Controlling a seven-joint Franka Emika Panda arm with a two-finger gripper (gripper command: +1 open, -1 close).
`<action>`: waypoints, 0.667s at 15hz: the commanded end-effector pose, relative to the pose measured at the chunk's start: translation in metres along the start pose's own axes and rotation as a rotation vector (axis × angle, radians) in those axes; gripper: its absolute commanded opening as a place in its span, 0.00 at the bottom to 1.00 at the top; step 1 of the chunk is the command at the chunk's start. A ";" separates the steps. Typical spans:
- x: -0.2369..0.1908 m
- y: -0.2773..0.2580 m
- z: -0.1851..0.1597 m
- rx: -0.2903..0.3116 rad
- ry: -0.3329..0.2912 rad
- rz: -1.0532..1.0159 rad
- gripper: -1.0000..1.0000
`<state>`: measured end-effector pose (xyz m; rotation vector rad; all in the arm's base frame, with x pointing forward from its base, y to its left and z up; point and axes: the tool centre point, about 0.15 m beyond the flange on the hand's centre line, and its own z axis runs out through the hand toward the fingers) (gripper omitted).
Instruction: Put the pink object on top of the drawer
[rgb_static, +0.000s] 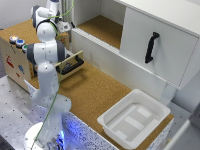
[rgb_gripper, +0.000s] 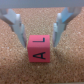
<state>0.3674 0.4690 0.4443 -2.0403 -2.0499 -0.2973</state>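
Pink cube (rgb_gripper: 40, 49) (letters "A" and "L" on faces) seen in wrist view lying on cork surface, between fingers (rgb_gripper: 17, 30) of tool (rgb_gripper: 39, 31); fingers spread apart, small gap each side, no contact seen. In exterior view, upper left of frame, tool (rgb_static: 64, 25) held over drawer (rgb_static: 17, 60) top; cube hidden there. Tray (rgb_static: 70, 64) pulled out. White bin (rgb_static: 132, 117) at lower right on counter (rgb_static: 92, 92).
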 end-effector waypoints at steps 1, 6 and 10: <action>0.010 0.001 -0.027 0.059 -0.025 -0.020 1.00; 0.010 0.001 -0.039 0.019 -0.075 0.108 1.00; -0.007 0.001 -0.047 -0.025 -0.091 0.310 1.00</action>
